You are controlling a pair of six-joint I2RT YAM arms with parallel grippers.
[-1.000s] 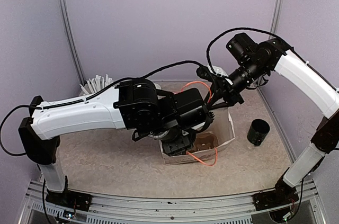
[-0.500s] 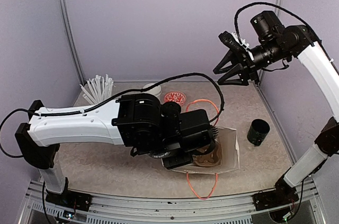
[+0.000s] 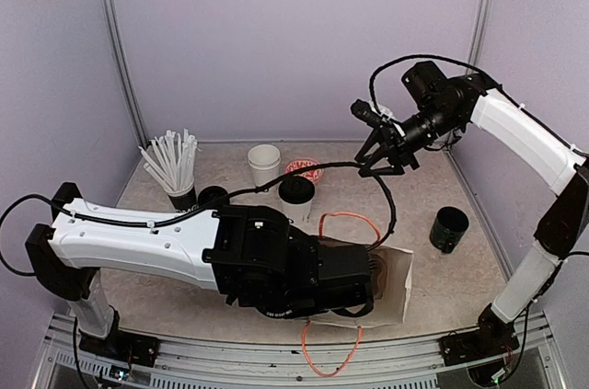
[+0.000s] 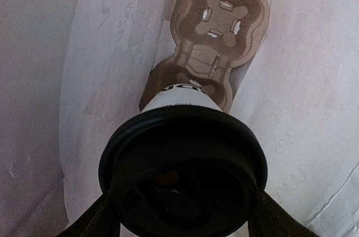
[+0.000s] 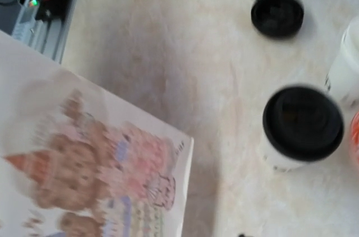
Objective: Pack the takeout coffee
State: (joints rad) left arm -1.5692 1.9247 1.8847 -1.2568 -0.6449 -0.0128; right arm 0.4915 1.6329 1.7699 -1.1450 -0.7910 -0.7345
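— Left hand [image 4: 180, 221]?
— Clamped on the lidded cup [image 4: 182, 153], a finger at each side of its lid, down inside the bag [image 4: 314, 108]. The bag's walls are close on both sides, and the carrier [image 4: 216, 18] lies beyond the cup.
— Right hand [image 3: 380, 157]?
— Raised in free air, partly open. The second cup [image 3: 295, 194] stands below it on the worktop [image 3: 451, 288], apart from the bag's edge.

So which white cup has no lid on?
The back cup, beside the red disc: its top is open. The cup in front has a black lid.

Bag print [image 5: 95, 181] blurred; left end effector [image 4: 182, 223] cut off below
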